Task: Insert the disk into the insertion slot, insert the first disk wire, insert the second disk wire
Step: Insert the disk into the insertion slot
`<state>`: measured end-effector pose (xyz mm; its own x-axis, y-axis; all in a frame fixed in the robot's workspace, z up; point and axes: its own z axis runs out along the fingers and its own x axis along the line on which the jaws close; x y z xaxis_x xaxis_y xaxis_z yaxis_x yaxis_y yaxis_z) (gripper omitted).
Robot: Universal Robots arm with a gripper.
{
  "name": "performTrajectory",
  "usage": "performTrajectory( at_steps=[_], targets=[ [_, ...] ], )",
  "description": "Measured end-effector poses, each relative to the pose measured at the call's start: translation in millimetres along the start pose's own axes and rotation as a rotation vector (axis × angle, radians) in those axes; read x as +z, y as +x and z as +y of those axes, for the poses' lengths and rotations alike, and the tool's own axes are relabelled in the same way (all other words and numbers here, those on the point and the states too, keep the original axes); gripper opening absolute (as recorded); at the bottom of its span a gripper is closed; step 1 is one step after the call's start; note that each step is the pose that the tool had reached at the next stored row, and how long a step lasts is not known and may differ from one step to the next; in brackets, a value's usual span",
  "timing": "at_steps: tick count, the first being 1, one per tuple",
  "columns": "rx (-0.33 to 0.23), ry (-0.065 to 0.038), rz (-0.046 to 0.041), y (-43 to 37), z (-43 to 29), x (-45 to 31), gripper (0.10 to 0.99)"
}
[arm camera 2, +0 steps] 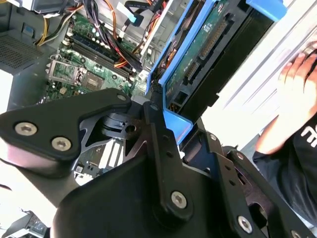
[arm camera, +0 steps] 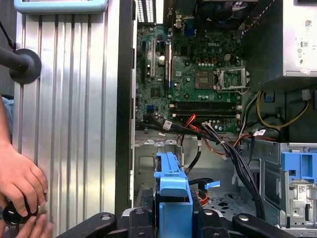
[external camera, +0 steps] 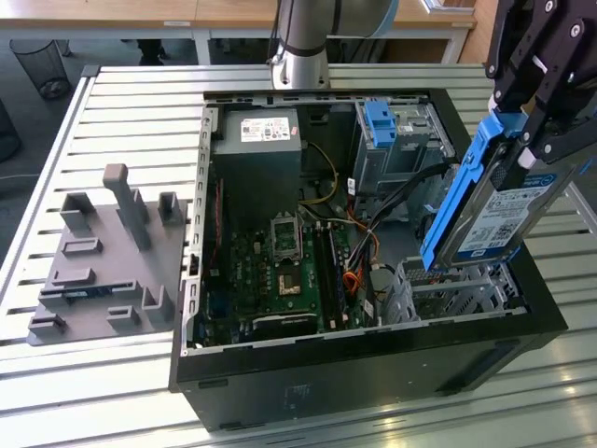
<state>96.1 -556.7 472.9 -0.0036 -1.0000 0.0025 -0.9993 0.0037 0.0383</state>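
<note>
The gripper (external camera: pixel 524 126), fingers clamped on the upper end of the disk (external camera: pixel 494 219), holds it steeply tilted at the exterior view's right. Its lower end hangs just above the insertion slot (external camera: pixel 457 285).

Silver disk (external camera: pixel 505 220), blue caddy frame (external camera: pixel 458 202)

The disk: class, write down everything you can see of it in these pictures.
The disk is a flat silver hard drive with a white-and-blue label, clipped in a bright blue plastic caddy. Held steeply tilted over the open computer case, its lower end is close to the insertion slot, not yet in. The end effector clamps its upper end. The second wrist view shows its green circuit board.
</note>
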Motion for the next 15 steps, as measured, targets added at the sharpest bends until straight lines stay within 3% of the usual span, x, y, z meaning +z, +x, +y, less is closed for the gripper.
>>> performTrajectory(
  at_steps=[8,15],
  targets=[
    [0.0,0.0,-0.0095,0.0,0.0,3.0,0.365],
    [0.0,0.0,-0.0097,-0.1,0.0,8.1,0.365]
  ],
)
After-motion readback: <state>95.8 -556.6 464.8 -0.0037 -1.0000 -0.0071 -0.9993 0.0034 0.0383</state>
